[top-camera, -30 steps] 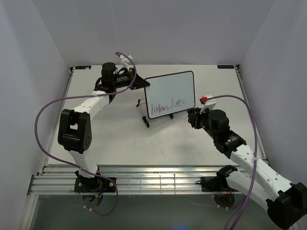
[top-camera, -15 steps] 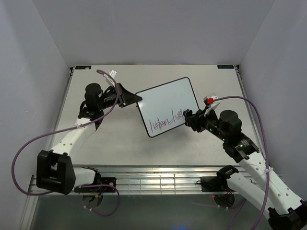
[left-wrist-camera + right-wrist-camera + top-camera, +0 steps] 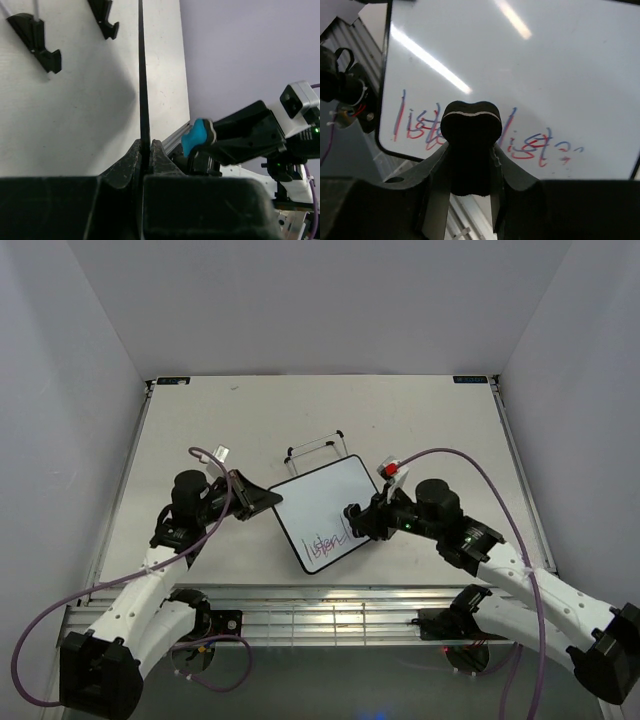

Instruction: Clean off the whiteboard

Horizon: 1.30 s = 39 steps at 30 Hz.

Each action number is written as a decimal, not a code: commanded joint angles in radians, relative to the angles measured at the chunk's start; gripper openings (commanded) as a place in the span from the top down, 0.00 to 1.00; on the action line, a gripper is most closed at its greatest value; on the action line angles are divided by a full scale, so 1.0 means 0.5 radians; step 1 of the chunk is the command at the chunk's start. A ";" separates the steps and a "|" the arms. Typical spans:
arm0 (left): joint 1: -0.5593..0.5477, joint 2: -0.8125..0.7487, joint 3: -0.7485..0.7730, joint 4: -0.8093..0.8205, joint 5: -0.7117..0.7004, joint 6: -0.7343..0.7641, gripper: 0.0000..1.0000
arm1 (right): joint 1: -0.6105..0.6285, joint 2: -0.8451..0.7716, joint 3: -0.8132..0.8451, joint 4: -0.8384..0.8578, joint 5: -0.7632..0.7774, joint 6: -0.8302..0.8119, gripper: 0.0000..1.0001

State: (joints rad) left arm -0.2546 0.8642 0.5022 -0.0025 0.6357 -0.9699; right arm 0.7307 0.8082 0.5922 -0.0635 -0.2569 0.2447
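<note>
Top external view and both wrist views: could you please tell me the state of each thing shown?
whiteboard: off its stand, tilted, handwriting not erased.
stand: apart from the board, holding nothing.
eraser: gripped, in front of the writing; contact unclear.
left gripper: shut on the whiteboard's edge.
right gripper: shut on the eraser.

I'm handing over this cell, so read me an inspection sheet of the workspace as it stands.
Surface: pale table, no spills seen.
Job's things: whiteboard with red-and-blue writing unerased; black eraser.
Clutter: wire stand on the table behind the board.
Grippers: left gripper shut on whiteboard's edge; right gripper shut on eraser, by the writing.
Cables: purple cables loop beside both arms.
Surroundings: plain walls, metal rails along the table's front and sides.
</note>
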 commanded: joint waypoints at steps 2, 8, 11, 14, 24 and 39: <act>0.003 -0.075 -0.105 -0.050 -0.075 -0.045 1.00 | 0.336 0.205 -0.013 0.207 0.212 0.338 0.92; 0.003 0.038 -0.243 -0.029 0.026 -0.021 1.00 | 0.793 0.512 0.110 0.268 0.587 0.630 0.92; 0.003 0.103 -0.283 -0.023 0.075 0.007 1.00 | 0.962 0.700 0.171 0.345 0.679 0.661 0.92; 0.003 0.161 -0.299 -0.047 0.118 0.047 1.00 | 1.048 0.874 0.263 0.293 0.744 0.664 0.92; 0.003 0.220 -0.265 -0.133 0.069 0.145 1.00 | 0.951 0.927 0.353 -0.474 1.183 0.750 0.92; 0.003 0.186 -0.268 -0.216 0.060 0.222 1.00 | 0.290 0.731 0.024 -0.499 0.535 0.449 0.92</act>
State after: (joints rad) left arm -0.2459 0.9745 0.3664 -0.0345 0.7048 -0.9279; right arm 0.8337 1.1458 0.5755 -0.2359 0.0746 0.5236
